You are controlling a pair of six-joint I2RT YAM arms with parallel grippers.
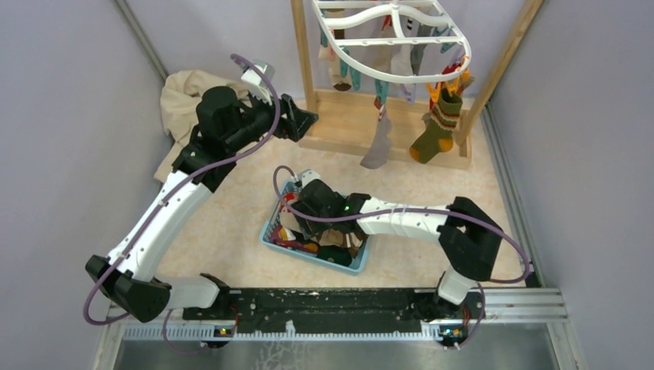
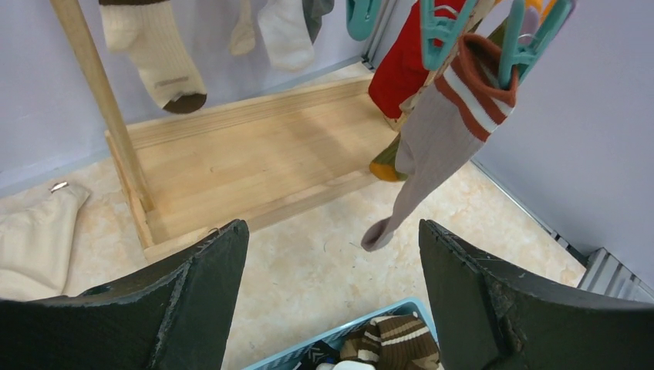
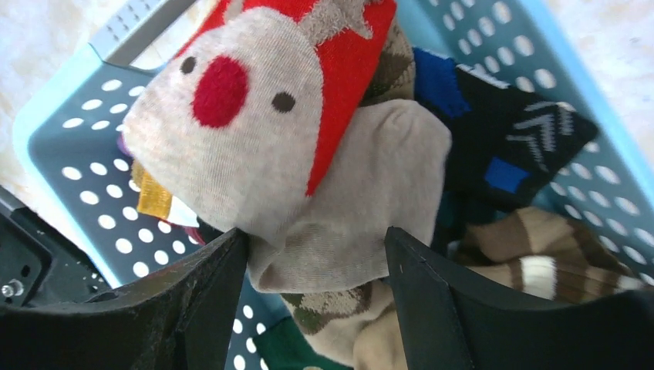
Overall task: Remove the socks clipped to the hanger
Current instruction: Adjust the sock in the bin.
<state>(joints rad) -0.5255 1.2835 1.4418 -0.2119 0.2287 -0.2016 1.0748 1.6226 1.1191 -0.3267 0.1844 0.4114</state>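
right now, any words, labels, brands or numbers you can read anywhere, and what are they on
No text can be read in any view.
Cream sock on the rack: a small pale patch near the toe, too blurred to read.
Yellow tag in the blue basket: no lettering can be made out.
Red and beige sock: a face with a red nose, a picture and not words.

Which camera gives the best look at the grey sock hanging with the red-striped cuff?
The left wrist view: the grey sock hangs close, cuff pinched in a teal clip. The top external view shows it small, from above; the right wrist view misses it.
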